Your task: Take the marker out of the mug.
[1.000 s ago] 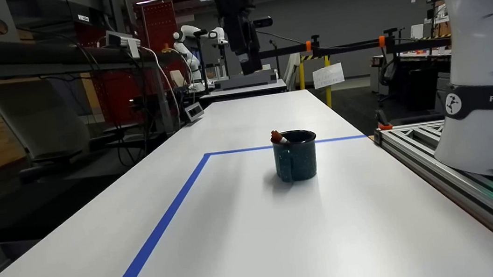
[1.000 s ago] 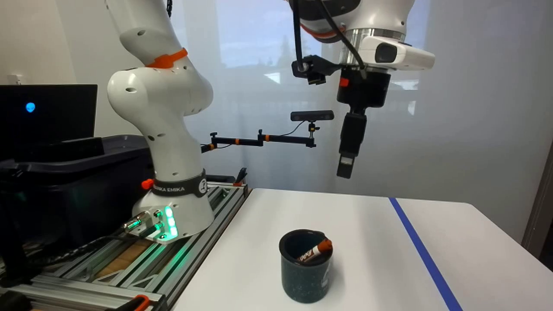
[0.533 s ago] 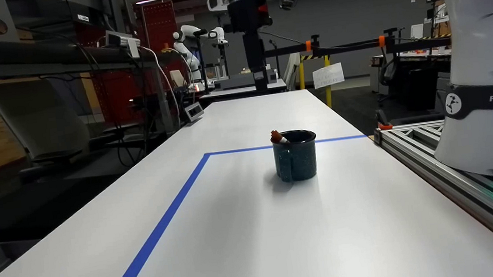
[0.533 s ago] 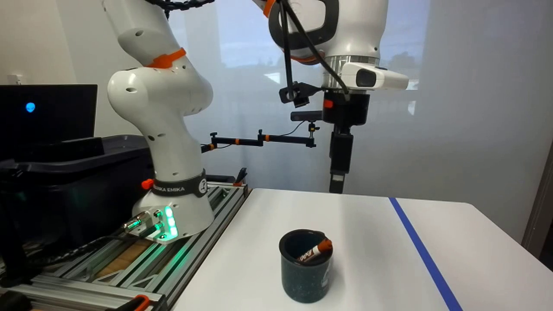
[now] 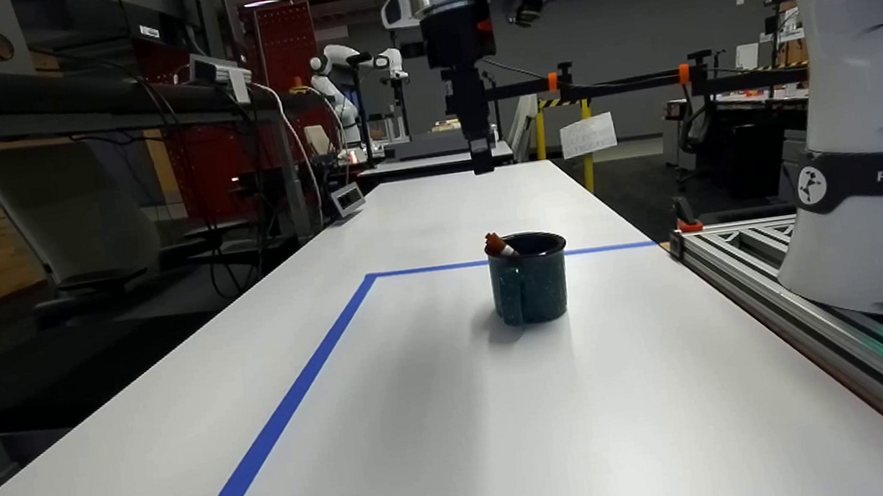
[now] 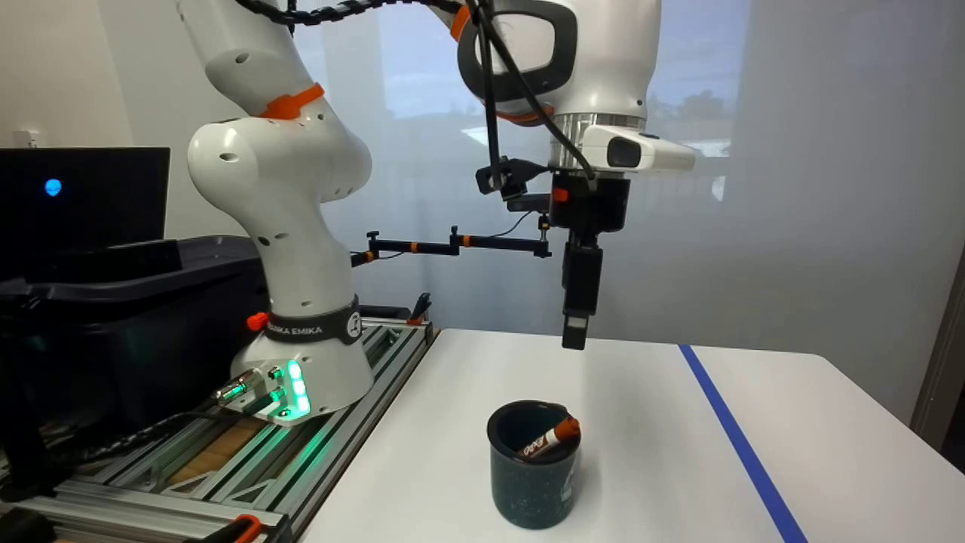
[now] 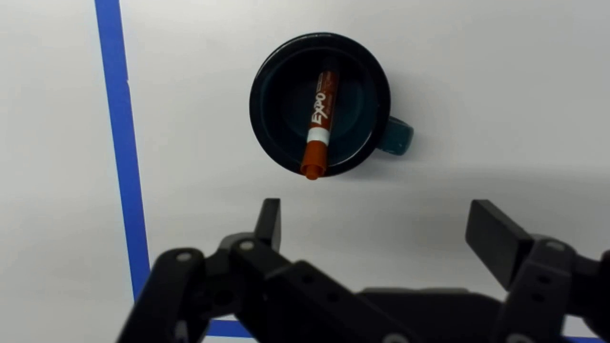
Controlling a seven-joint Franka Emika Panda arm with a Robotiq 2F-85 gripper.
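The dark blue-green mug stands upright on the white table in both exterior views point(image 5: 544, 282) point(image 6: 530, 490). In the wrist view the mug point(image 7: 286, 107) is seen from above, its handle to the right. The marker leans inside it, orange-red cap resting over the rim, lower end at the mug's bottom; it shows in the wrist view point(image 7: 320, 121) and both exterior views point(image 5: 499, 246) point(image 6: 552, 439). My gripper point(image 7: 375, 216) is open and empty, above the table. Its fingertips point down, higher than the mug and apart from it, in both exterior views point(image 5: 483, 160) point(image 6: 574, 335).
Blue tape lines point(image 5: 292, 401) point(image 7: 125, 143) mark an area on the white table point(image 5: 402, 472). The arm's base point(image 6: 301, 377) stands on a metal frame point(image 6: 317, 452) at the table's edge. A camera on a jointed boom point(image 6: 490, 243) reaches out behind the arm.
My gripper has come down and swung from a tilt to nearly vertical. It has moved toward the mug, leftward or rightward depending on the exterior view. The mug and marker have not moved.
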